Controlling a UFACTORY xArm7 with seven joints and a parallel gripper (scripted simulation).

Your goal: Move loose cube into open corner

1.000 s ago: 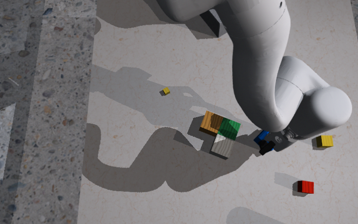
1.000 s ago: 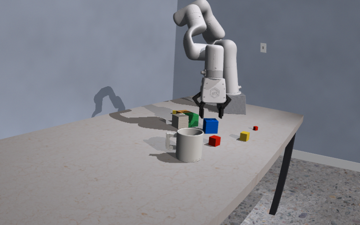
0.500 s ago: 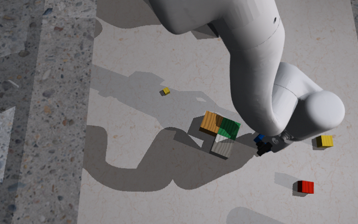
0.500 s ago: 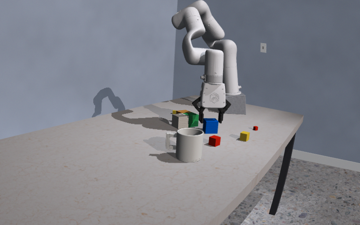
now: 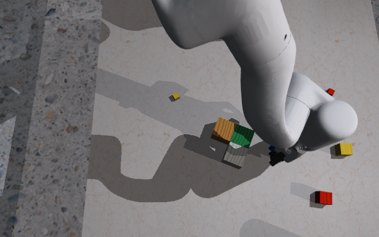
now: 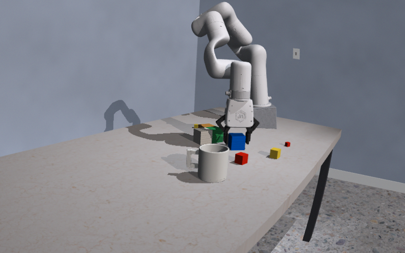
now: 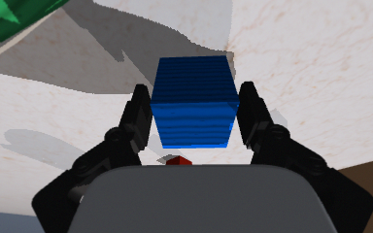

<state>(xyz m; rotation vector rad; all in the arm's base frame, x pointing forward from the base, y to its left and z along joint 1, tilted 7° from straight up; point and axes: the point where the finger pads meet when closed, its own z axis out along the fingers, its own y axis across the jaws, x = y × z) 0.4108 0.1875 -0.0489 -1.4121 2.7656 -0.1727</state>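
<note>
The loose blue cube [image 5: 271,147] [image 6: 237,142] [image 7: 194,123] stands on the table, mostly hidden by the arm in the top view. My gripper [image 6: 237,137] [image 7: 193,96] is open and lowered around it, one finger beside each of two opposite faces, with narrow gaps in the wrist view. An orange cube [image 5: 224,129] [image 6: 206,125], a green cube [image 5: 242,135] [image 6: 218,134] [image 7: 23,15] and a white cube [image 5: 235,157] [image 6: 202,135] form an L, green in the middle. The open corner lies beside orange and white, diagonally across from green, away from the blue cube.
A mug [image 6: 212,166] stands in front. A red cube [image 5: 323,197] [image 6: 241,158] [image 7: 179,161] and a yellow cube [image 5: 344,149] [image 6: 275,153] stand near the blue one. A tiny red cube [image 5: 330,91] [image 6: 287,144] and a tiny yellow cube [image 5: 175,96] [image 6: 195,126] lie farther off.
</note>
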